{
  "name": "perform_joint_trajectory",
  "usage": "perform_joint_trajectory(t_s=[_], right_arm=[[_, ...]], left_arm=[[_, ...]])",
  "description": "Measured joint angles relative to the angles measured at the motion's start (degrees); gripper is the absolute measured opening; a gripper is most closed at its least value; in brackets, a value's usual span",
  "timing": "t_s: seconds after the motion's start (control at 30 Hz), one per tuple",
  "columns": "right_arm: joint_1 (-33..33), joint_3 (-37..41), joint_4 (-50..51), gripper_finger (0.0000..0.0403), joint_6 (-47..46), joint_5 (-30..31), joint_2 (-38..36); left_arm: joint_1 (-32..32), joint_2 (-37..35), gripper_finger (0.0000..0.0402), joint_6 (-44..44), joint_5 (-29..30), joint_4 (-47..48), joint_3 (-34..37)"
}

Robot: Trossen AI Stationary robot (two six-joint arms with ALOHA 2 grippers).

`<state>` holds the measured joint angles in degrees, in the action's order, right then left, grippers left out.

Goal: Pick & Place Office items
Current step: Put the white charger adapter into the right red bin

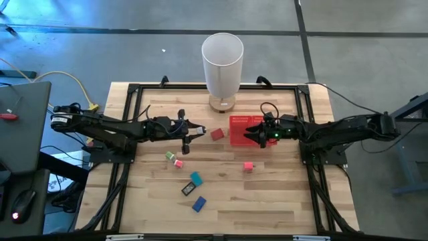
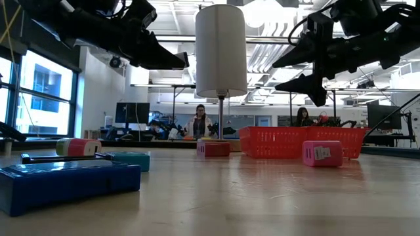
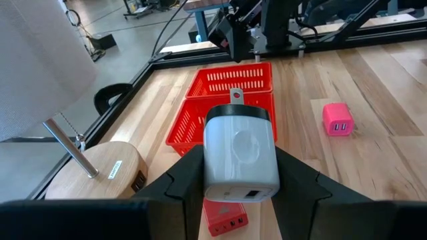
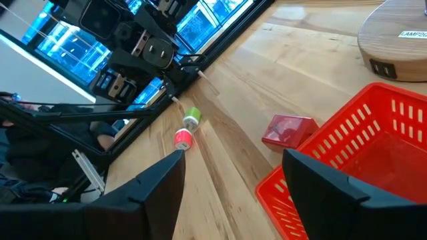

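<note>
The left gripper (image 3: 241,175) is clamped on a small white plastic charger block with a black collar and a metal prong (image 3: 240,157), carried above the wooden table (image 1: 281,201) and pointed toward the red two-compartment mesh tray (image 3: 223,107). Below and just ahead of it a small red block (image 1: 217,134) lies on the wood, just beside the tray's near edge. The step in hand looks like the carry: the white piece is lifted but not yet over a compartment. The next move calls for taking it onward until it hangs over the mesh, clear of the rim, then lowering and letting go. The right gripper (image 1: 253,134) hovers over the same tray with its fingers apart and nothing between them, so the left arm will likely need room there, or the right must draw back. Farther out, other pieces wait on the table: a pink block (image 1: 248,166), a pink-and-green pair (image 1: 174,159), a teal piece (image 1: 195,178), a black piece (image 1: 188,190) and a blue one (image 1: 198,204). The tall white cylinder lamp on its round wooden base (image 1: 222,63) stands just behind the tray.
</note>
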<state>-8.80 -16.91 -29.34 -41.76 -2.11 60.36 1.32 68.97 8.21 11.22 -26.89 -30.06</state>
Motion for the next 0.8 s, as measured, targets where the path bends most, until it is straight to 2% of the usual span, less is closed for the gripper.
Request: perform_joint_trajectory(t_s=[0.8], right_arm=[[0.1,0.0,-1.3,0.0240,1.3,-1.2,0.0]], left_arm=[[0.0,0.0,0.0125,0.0,0.0,0.3,0.0]])
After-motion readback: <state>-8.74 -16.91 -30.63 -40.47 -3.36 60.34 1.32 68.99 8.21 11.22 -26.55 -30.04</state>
